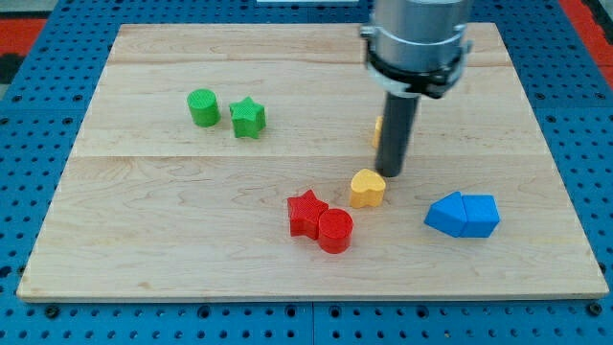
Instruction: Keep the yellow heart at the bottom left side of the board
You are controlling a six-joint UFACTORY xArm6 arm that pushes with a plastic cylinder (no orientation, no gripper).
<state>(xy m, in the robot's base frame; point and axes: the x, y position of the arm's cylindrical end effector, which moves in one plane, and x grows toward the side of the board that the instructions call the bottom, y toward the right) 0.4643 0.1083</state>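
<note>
view: single camera, looking down at a slant onto the board
board: pale wooden board [192, 259] made of planks with the grain running left-right, lying flat
under the board: blue pegboard [38, 96] with rows of holes, showing on all sides; red strip at the view's top corners
containers: nothing on the board holds anything, blocks all lie loose on the wood
arm: grey cylinder body [419, 38] coming in from the view's top, dark rod below it
my tip: [388, 175] on the board, just at the upper right of the yellow heart, touching or nearly so, can't tell which
gripper: none fitted, just the rod, so nothing is grasped
yellow heart: [367, 188] near the board's middle, a bit toward the view's right and bottom, well apart from the bottom left corner
other yellow block: [377, 130] sliver showing at the rod's left edge, mostly hidden, shape unclear
red star: [306, 213] left and below the heart, near it
red cylinder: [334, 231] touching the red star on its lower right
blue blocks: [463, 215] two pressed together at the view's right, exact shapes hard to make out
green cylinder: [202, 107] upper left area
green star: [247, 118] just beside the green cylinder, on its right
</note>
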